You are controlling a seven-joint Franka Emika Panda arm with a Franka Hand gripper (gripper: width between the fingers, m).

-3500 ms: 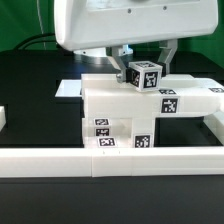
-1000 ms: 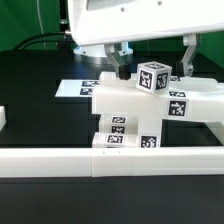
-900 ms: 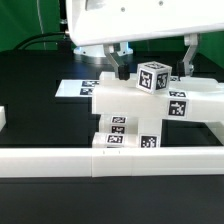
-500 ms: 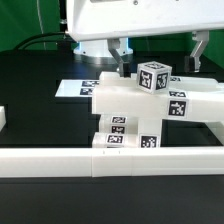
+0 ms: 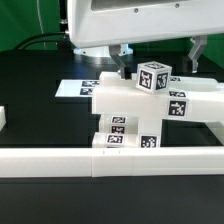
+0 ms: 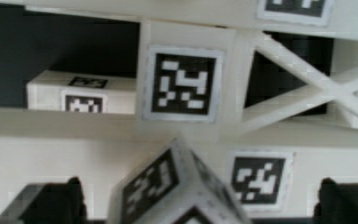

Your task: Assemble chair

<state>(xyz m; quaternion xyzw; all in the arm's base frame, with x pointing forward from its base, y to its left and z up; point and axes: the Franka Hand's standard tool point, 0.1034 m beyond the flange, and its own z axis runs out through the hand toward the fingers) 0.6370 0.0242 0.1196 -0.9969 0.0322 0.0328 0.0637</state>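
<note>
The chair's glossy white parts stand joined at the middle of the table, a seat block (image 5: 120, 100) with tagged pieces below it. A small tagged cube leg (image 5: 152, 76) sits on top of that block. My gripper (image 5: 158, 64) hangs open just above it, one finger on each side of the leg and well apart from it. In the wrist view the leg (image 6: 202, 190) lies between the dark fingertips (image 6: 55, 200), with gaps on both sides. Beyond it show a tagged panel (image 6: 185, 80) and the cross-braced frame (image 6: 318, 85).
A long low white rail (image 5: 100, 160) runs across the front of the table. The marker board (image 5: 72, 88) lies flat behind the assembly at the exterior view's left. A small white piece (image 5: 3, 118) shows at that view's left edge. A small tagged block (image 6: 78, 92) lies past the panel.
The fingers, earlier close around the cube leg, have spread wide and shifted a little sideways. The leg stays on top of the seat block.
</note>
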